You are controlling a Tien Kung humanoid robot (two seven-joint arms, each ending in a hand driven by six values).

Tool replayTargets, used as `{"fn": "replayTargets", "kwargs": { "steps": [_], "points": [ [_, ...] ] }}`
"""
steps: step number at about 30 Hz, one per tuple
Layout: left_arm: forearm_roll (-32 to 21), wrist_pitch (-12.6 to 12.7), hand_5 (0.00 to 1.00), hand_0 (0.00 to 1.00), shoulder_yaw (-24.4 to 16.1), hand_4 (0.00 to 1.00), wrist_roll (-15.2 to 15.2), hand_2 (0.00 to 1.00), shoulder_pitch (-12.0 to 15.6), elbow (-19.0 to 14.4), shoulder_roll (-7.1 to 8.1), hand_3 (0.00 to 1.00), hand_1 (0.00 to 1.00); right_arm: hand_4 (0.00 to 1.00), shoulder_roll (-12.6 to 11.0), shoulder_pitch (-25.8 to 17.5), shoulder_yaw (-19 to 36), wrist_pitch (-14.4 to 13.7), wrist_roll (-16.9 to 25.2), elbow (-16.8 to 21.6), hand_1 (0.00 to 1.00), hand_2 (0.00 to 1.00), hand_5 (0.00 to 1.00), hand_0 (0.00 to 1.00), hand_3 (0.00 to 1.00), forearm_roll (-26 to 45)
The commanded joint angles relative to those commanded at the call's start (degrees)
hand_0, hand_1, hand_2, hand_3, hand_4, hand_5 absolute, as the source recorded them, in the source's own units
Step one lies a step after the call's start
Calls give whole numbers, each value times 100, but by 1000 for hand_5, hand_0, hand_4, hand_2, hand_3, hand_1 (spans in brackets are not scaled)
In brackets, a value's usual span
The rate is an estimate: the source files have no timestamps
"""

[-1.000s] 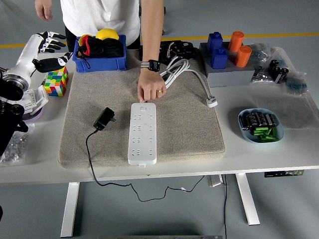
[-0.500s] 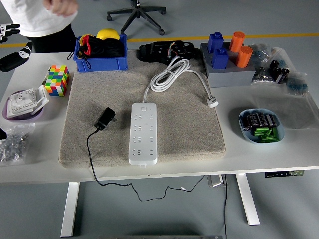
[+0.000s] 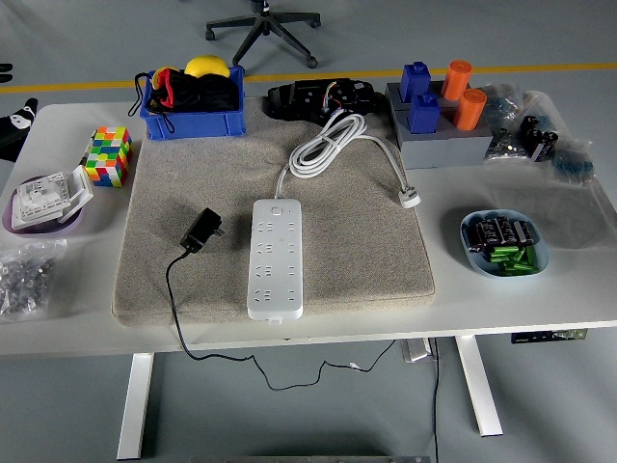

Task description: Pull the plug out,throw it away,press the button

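Head view: I see left hand (image 3: 12, 130) only as sliver at far left edge over table (image 3: 540, 299); can't tell finger state. White power strip (image 3: 276, 258) flat on grey mat (image 3: 357, 260). Black plug (image 3: 202, 231) lies unplugged on mat just left of strip, cord (image 3: 174, 309) trailing off near edge.
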Motion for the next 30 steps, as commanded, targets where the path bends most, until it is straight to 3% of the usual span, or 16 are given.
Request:
{"fn": "replayTargets", "kwargs": {
  "steps": [6, 16, 24, 30],
  "points": [
    [-21, -30, 219, 860, 105, 695, 11, 787, 158, 12, 70, 790, 872, 648, 79, -32, 110, -20, 26, 0, 653, 640, 468, 741, 611, -34],
    [-38, -45, 222, 859, 60, 694, 5, 786, 294, -58, 40, 791, 871, 649, 150, -56, 219, -128, 70, 0, 653, 640, 467, 741, 612, -61],
    [-105, -64, 230, 857, 102, 692, 33, 784, 275, -143, 226, 790, 862, 649, 166, -24, 336, -171, 50, 0, 653, 641, 467, 741, 611, -135],
    [-118, -73, 233, 856, 18, 691, 49, 783, 333, -261, 254, 790, 861, 649, 203, 14, 362, -163, 15, 0, 653, 640, 468, 741, 611, -173]
  ]
}}
